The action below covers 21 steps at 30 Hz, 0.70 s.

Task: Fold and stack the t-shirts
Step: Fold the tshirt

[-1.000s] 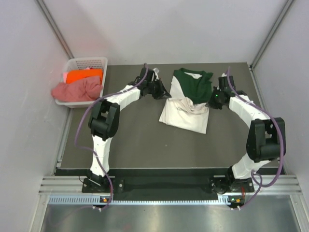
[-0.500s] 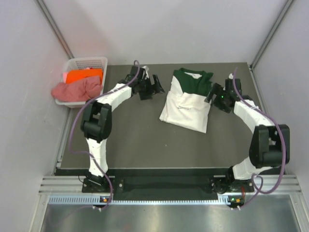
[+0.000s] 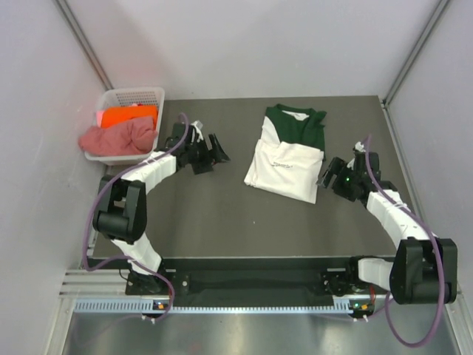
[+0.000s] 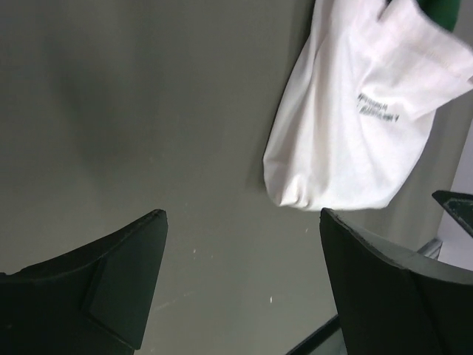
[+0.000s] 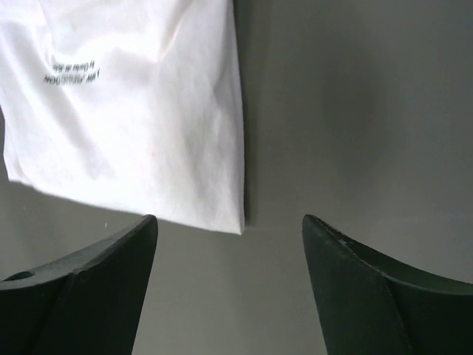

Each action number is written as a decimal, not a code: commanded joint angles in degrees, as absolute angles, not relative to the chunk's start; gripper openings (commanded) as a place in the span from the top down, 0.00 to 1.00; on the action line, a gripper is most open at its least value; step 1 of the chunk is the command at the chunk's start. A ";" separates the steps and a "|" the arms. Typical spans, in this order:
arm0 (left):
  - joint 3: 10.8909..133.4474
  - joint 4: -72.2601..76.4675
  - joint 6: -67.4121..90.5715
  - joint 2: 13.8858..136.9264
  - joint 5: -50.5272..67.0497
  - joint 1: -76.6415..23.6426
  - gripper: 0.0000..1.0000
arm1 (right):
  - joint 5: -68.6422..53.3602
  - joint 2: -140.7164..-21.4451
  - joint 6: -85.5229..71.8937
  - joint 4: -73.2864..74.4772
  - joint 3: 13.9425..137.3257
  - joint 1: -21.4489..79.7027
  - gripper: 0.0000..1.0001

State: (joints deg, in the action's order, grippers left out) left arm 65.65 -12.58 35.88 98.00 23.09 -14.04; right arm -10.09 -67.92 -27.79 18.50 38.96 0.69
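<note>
Up top, the overhead view shows the whole table. The white and green t-shirt lies flat on the far middle of it, with the green part at the far end and the white part nearer the arms. A white basket sits off the far left corner. An orange t-shirt lies in it, and a pink t-shirt droops over its near side. Neither wrist view shows the basket or those two shirts.

The left pincer hangs over bare table, well to the left of the white and green t-shirt. The right pincer is just beside the shirt's near right corner. From above they are too small to show how their jaws stand.

The wrist views fill that in. In the left wrist view the two dark fingers stand wide apart with only grey table between them, so the left pincer is released and holds nothing. The shirt's white end shows past them at the upper right, with small black lettering that the overhead view shows only as a faint mark.

In the right wrist view the jaws are spread wide too and empty, so the right pincer is released. The white cloth fills the upper left, with one corner just past the gap between the fingers.
</note>
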 commanded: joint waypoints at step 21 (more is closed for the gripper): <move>64.16 -8.09 34.45 103.96 26.45 -23.64 0.29 | -23.29 -79.09 -27.07 8.71 34.89 0.97 0.46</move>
